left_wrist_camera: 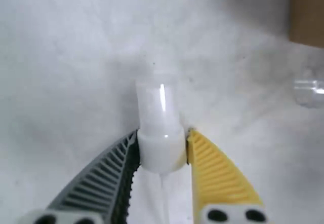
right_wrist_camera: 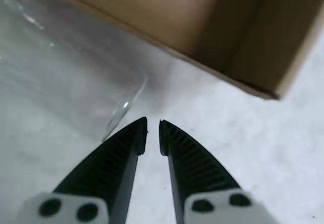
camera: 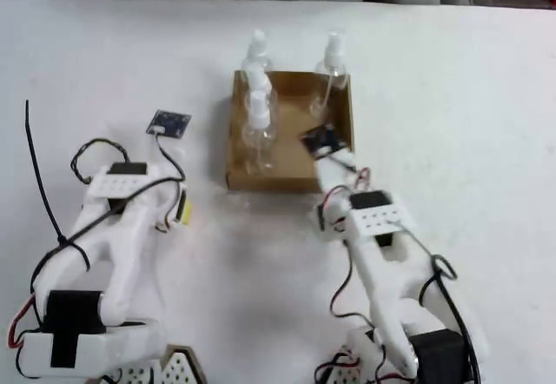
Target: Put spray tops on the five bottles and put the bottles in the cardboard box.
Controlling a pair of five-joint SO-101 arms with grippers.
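The cardboard box [camera: 334, 115] stands open at mid-table, and its corner [left_wrist_camera: 306, 11] and side [right_wrist_camera: 202, 21] show in the wrist views. Several clear bottles with white spray tops [camera: 258, 128] stand in and just behind it. My left gripper [camera: 178, 208] [left_wrist_camera: 162, 145] is low over the table left of the box, shut on a white spray top [left_wrist_camera: 161, 133] between its grey and yellow fingers. My right gripper [camera: 326, 145] [right_wrist_camera: 153, 127] sits at the box's front right, shut with nothing between its black fingers. A clear bottle [right_wrist_camera: 76, 82] lies beside it.
A small dark board [camera: 168, 123] on my left arm sits left of the box. A clear bottle neck [left_wrist_camera: 309, 89] shows near the box corner. Bare white table [camera: 452, 97] spreads to the right and behind. Cables trail from both arms.
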